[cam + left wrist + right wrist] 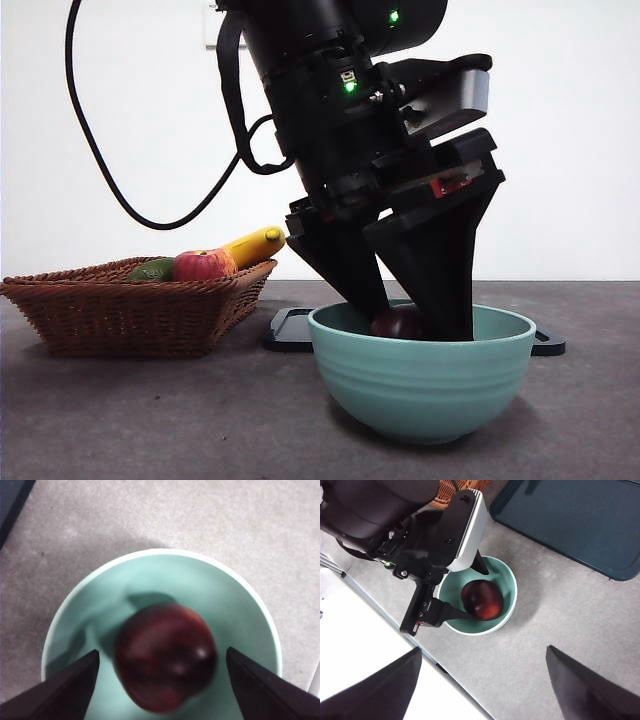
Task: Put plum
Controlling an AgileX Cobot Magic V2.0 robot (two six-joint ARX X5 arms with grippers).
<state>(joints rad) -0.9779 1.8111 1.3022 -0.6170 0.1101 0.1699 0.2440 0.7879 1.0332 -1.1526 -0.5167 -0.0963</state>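
Grey tabletop (150, 420) runs back to a plain white wall in the front view. On it stands a pale green bowl (420, 385), and the left gripper (405, 325) reaches down into it from above, its two black jaws spread on either side of the plum (395, 323), whose dark top just shows over the rim. A woven basket (130, 315) sits off to one side, holding a red-and-yellow apple (203, 265), a green fruit (152, 270) and a banana (255, 243). A dark tray (290, 330) lies flat behind the bowl.

From the left wrist, the plum (165, 657) rests in the bowl (235, 610) between the spread jaws of the left gripper (162, 680); gaps show on both sides.

From the right wrist, the right gripper (482, 680) hovers open well above the table, apart from the bowl (505, 580). The plum (482, 600) lies inside, with the left gripper (475, 597) straddling it. The tray (570, 515) lies near.
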